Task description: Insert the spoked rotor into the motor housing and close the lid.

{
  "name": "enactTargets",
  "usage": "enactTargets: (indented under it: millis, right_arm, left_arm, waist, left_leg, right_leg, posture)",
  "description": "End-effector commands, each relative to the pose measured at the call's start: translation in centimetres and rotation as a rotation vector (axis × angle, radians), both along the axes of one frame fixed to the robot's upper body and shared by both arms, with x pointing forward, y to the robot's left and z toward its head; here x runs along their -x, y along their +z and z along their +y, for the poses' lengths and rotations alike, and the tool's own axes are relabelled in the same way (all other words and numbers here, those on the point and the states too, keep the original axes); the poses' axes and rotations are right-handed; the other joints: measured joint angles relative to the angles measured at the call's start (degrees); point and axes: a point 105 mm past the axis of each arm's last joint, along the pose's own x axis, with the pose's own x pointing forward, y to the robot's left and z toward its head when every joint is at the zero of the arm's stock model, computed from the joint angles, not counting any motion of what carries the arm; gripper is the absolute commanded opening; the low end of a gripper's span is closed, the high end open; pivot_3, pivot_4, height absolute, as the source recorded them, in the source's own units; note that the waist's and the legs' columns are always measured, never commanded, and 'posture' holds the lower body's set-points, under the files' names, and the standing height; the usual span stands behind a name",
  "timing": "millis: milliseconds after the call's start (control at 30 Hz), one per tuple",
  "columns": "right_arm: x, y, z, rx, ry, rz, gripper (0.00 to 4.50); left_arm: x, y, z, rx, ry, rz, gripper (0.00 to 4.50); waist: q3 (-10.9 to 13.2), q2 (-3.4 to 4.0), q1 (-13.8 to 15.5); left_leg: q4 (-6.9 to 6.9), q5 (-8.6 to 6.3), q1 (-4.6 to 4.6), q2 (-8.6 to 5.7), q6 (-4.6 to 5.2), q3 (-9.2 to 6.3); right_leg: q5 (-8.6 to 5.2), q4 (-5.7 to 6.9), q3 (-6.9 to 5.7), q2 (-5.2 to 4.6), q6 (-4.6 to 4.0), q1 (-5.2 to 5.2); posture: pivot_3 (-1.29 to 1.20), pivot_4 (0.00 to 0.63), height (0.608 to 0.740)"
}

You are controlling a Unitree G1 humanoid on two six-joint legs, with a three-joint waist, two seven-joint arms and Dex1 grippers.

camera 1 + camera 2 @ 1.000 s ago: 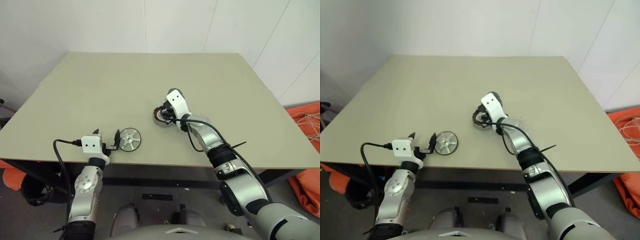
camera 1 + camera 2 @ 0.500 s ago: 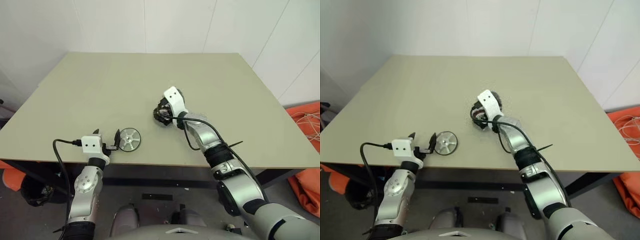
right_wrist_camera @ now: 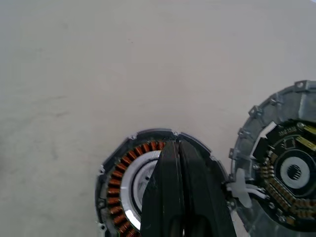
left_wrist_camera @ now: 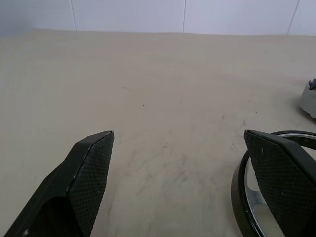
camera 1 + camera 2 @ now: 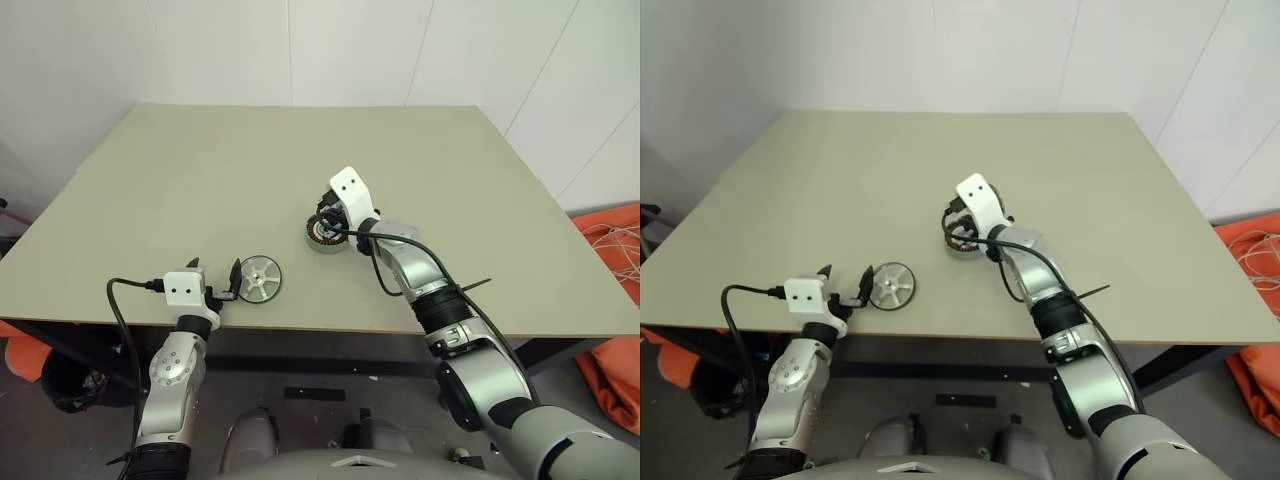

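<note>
Since half second back, right gripper (image 3: 181, 187) lifted slightly off motor housing (image 5: 322, 235), jaws now pressed shut, empty; housing settled flat on bench (image 5: 200, 180). Rotor not yet inserted.

Housing: copper-brown winding ring, pale centre. Lid (image 3: 284, 163) just beside: grey, notched.

Spoked rotor (image 5: 260, 277) flat silver, touching wide-open left gripper (image 5: 216, 281).

Silver-grey arms — white wrist blocks, black cables, black textured jaws.

A bare lab or test room: plain table (image 5: 200, 190), white panelled walls (image 5: 350, 50), motor parts.
</note>
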Motion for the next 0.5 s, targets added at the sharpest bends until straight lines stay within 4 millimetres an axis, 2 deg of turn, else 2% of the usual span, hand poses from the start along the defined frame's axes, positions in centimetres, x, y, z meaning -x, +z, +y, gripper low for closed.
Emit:
enactTargets:
  millis: [33,500]
  right_arm:
    - [-0.6,0.8,-0.2,0.041,-0.018,-0.037,0.01]
    - [-0.8,-0.3,-0.8,0.079,-0.035,-0.009,0.01]
  left_arm:
    - [-0.1,1.1,-0.3,-0.010,-0.010,-0.042,4.50]
    - [-0.1,1.1,-0.2,-0.008,-0.007,-0.043,4.50]
  waist:
    - [0.00,0.00,-0.01]
    - [0.00,0.00,-0.01]
  left_leg:
    - [0.00,0.00,0.00,0.00,0.00,0.00]
    - [0.00,0.00,-0.01,0.00,0.00,0.00]
  right_leg:
    - [0.00,0.00,0.00,0.00,0.00,0.00]
    - [0.00,0.01,0.00,0.00,0.00,-0.01]
  posture:
    - [0.00,0.000,0.740]
    - [0.00,0.000,0.740]
